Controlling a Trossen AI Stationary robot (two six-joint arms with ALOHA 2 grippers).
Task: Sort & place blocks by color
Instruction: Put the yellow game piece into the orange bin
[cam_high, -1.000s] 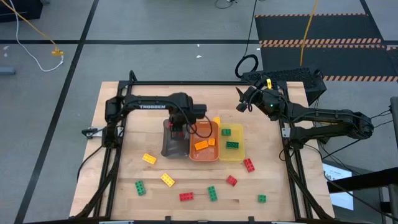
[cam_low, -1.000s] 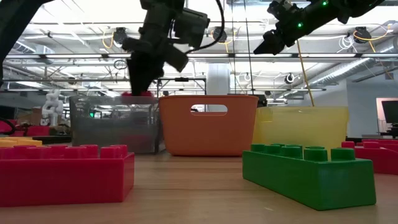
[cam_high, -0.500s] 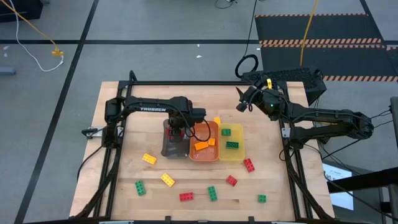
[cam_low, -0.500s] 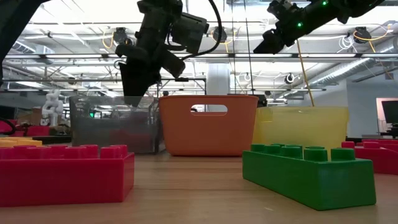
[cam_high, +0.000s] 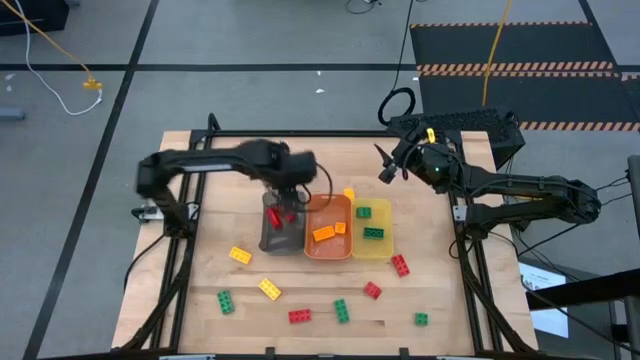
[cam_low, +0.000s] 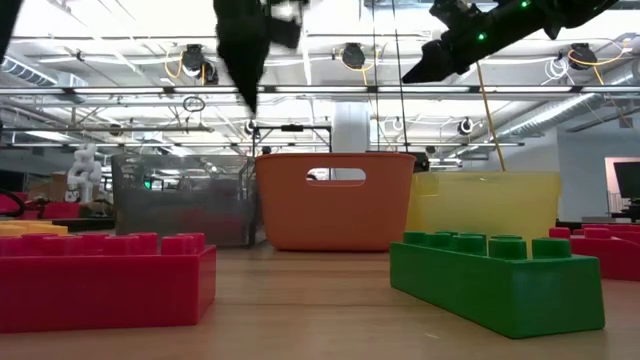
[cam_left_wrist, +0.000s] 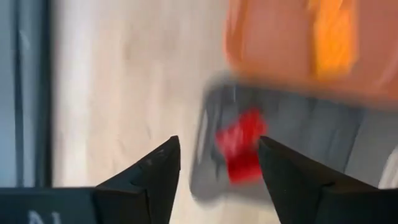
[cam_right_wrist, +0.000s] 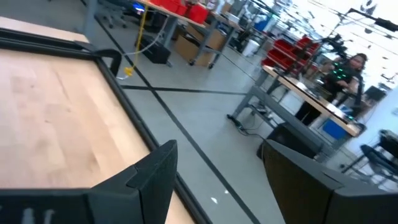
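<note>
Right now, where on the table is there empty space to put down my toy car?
Bare wood lies behind the grey tray, orange tray and yellow tray, toward the far rail, below the right gripper. The front is crowded with loose blocks. The left gripper hangs over the grey tray.

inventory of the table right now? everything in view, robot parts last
grey tray: 1, grey, leftmost of three side-by-side trays at table centre; red blocks inside
orange tray: 1, orange, middle; orange blocks inside
yellow tray: 1, yellow, rightmost; 2 green blocks inside
orange block: 1, just behind the orange tray
loose yellow blocks: 2, on the table in front-left of the trays
loose green blocks: 3, near the front edge
loose red blocks: 3, front and front-right of the trays
table: 1, light wood
left gripper: 1, dark, open, empty, above the grey tray
right gripper: 1, dark, open, empty, raised over the back right of the table
</note>
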